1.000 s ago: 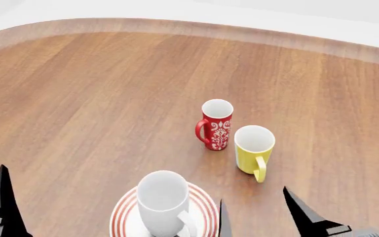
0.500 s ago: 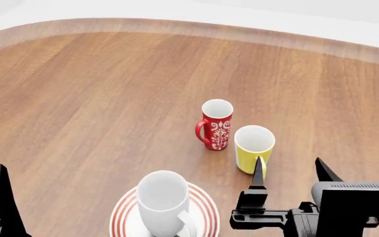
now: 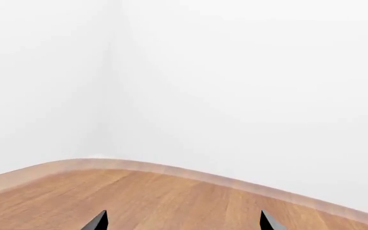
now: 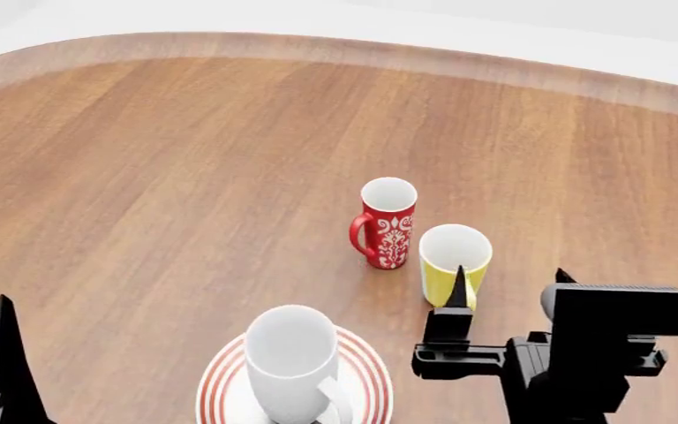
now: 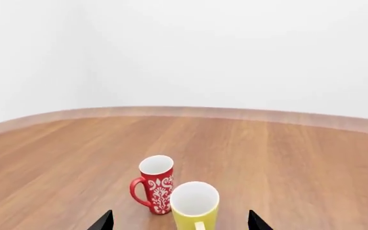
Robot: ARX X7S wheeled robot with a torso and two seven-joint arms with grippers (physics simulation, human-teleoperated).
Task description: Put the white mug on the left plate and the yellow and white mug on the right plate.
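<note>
Standing upright, white mug (image 4: 292,360) occupies left plate (image 4: 366,382).

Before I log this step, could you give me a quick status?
Both grippers open, empty. Right gripper lined up at yellow and white mug. Red mug close beside it.

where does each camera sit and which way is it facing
Head view: on the robot's head, looking down over the table; shows the white mug on a plate, the left pincer tip, and the right pincer by the yellow and white mug.
Left wrist view: faces bare table edge and wall; fingertips show.
Right wrist view: faces the yellow and white mug and red mug, both shared with the head view.
</note>
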